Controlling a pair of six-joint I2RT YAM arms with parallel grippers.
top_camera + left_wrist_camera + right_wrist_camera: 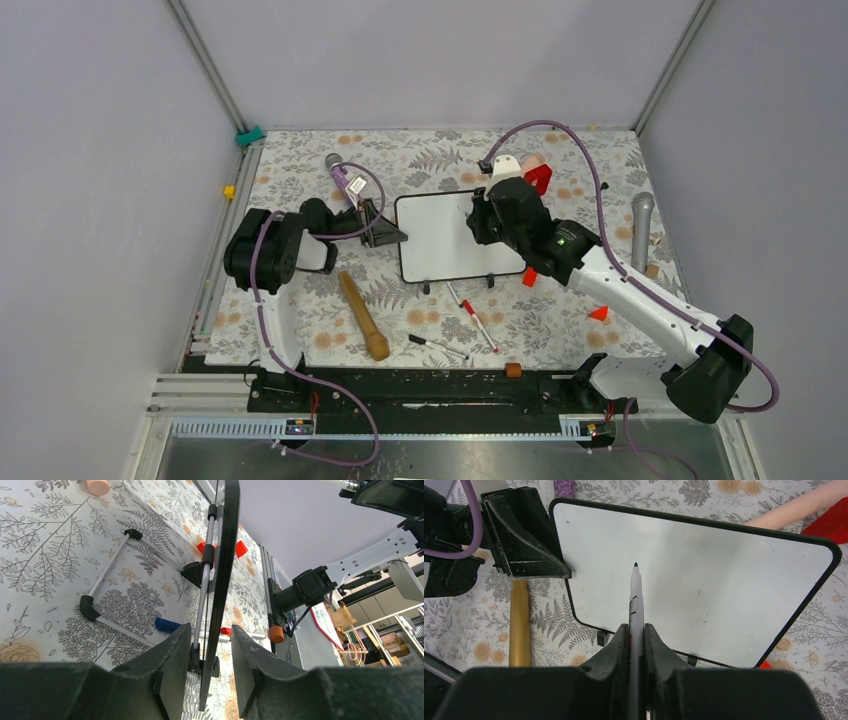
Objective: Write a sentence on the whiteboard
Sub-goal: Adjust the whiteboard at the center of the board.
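The whiteboard [440, 245] sits mid-table, long axis left to right, blank, just ahead of the right gripper [636, 627]. That gripper is clamped on a marker [636, 595] whose tip points at the board's left half. The left gripper [211, 628] straddles the board's left edge, fingers apart; whether they pinch it I cannot tell

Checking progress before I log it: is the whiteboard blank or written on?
Blank. The whiteboard shows only bare white surface with faint specks, no lettering. The right gripper holds a marker pointed at it.
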